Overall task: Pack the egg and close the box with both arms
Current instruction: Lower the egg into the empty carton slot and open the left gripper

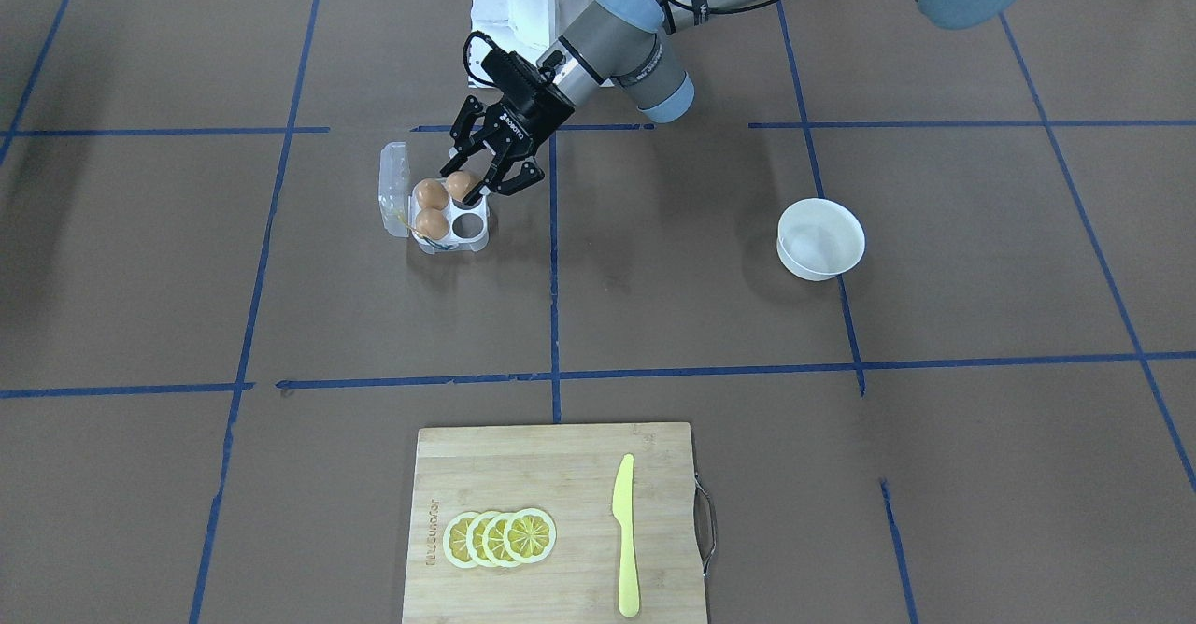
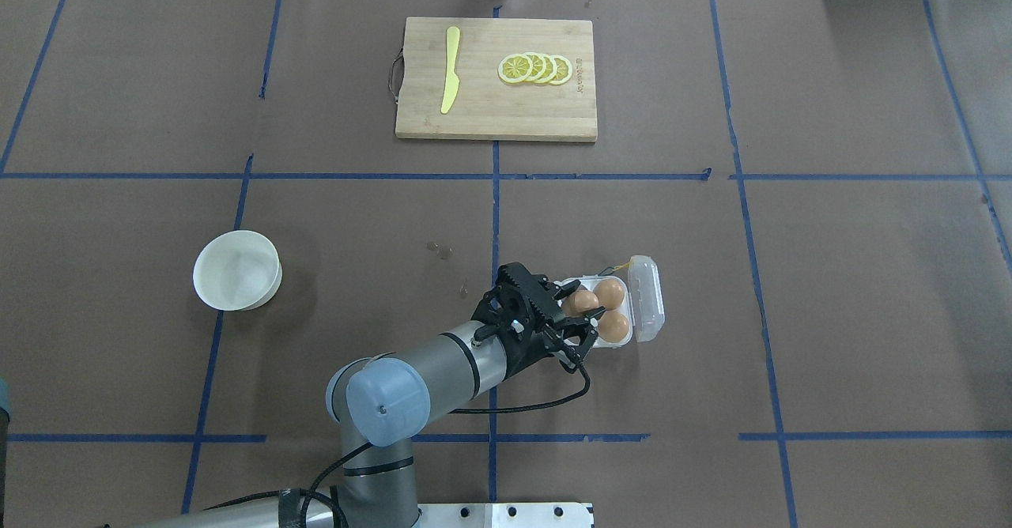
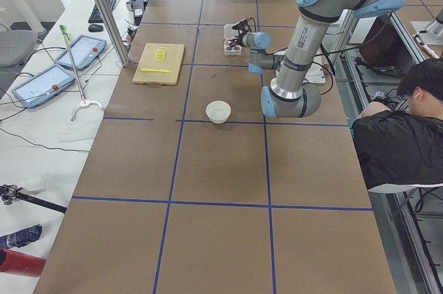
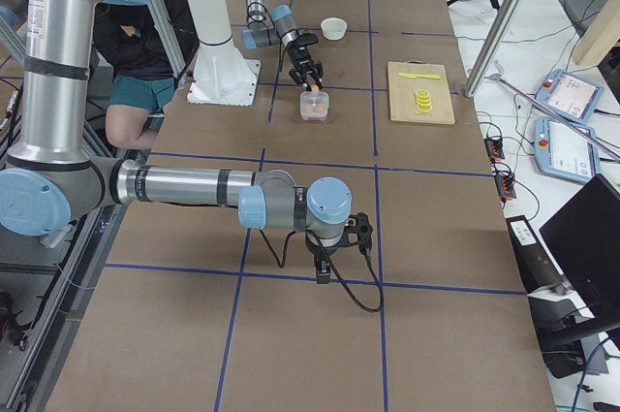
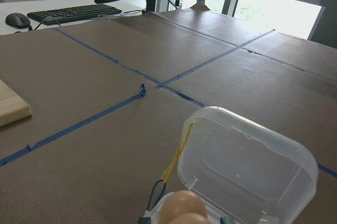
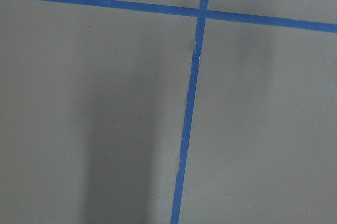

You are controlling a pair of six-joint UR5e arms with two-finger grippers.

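The brown table, papered and taped in blue, carries the open box. The left gripper has its fingers closed around the egg at a robot-side cup, beside two other eggs. The right gripper is well apart, and its opening cannot be told.

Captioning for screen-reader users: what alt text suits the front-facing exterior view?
The robot's left gripper has its jaws around a brown egg at a far cup of the white four-cup egg box, lid open, two more eggs inside and two cups empty. A white bowl sits apart; a cutting board nearer the camera holds lemon slices and a yellow knife.
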